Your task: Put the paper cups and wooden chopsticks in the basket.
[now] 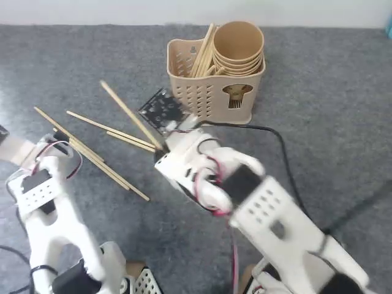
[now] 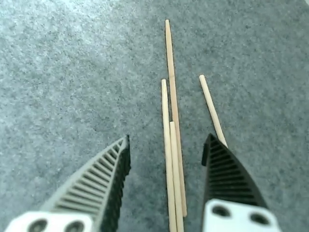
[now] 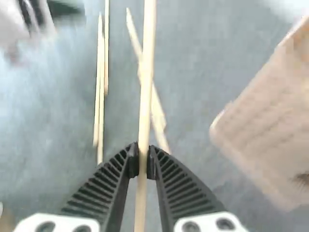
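Right fingers point(image 3: 112, 180) clamp one chopstick point(image 3: 146, 72); left fingers point(image 2: 107, 178) stand apart over loose chopsticks point(image 2: 172, 145).

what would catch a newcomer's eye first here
The beige basket at the far side of the table, already holding stacked paper cups and some stored chopsticks. Next, the right gripper shut on one wooden chopstick near the basket, while the left gripper hangs open over loose chopsticks on the grey mat.
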